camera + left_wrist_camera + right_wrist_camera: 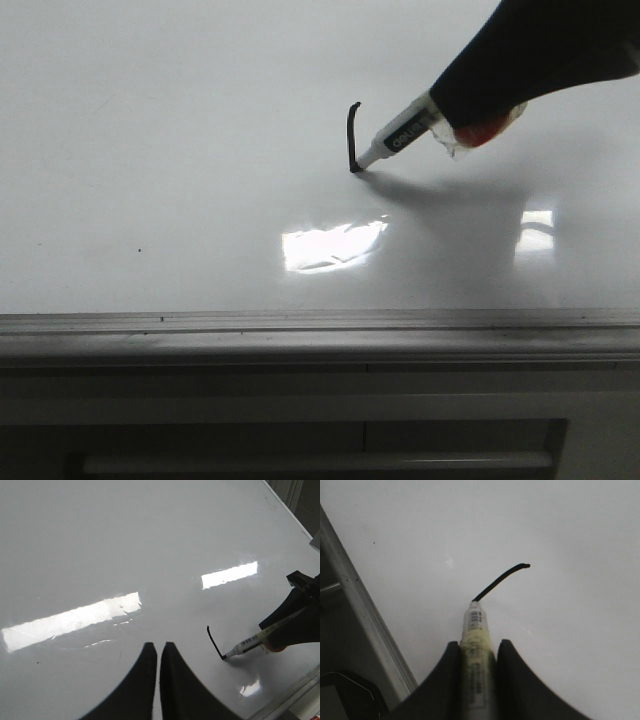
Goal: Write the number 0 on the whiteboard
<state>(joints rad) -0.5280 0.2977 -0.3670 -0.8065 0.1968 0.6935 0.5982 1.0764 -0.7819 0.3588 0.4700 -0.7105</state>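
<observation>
The whiteboard [150,150] fills the front view, glossy and white. On it is a short curved black stroke [352,135], the only part of the number 0 that shows; no closed loop is visible. My right gripper [455,120] is shut on a white marker [400,140] whose tip touches the stroke's near end. In the right wrist view the marker [476,625] sits between the jaws of the right gripper [477,647], with the stroke [502,580] beyond its tip. My left gripper [159,647] is shut and empty above the board, left of the stroke [215,641].
A grey ridged metal rail [300,330] runs along the board's near edge and also shows in the right wrist view [365,620]. Bright glare patches [330,245] lie on the board in front of the stroke. The board's far corner edge [287,510] shows in the left wrist view.
</observation>
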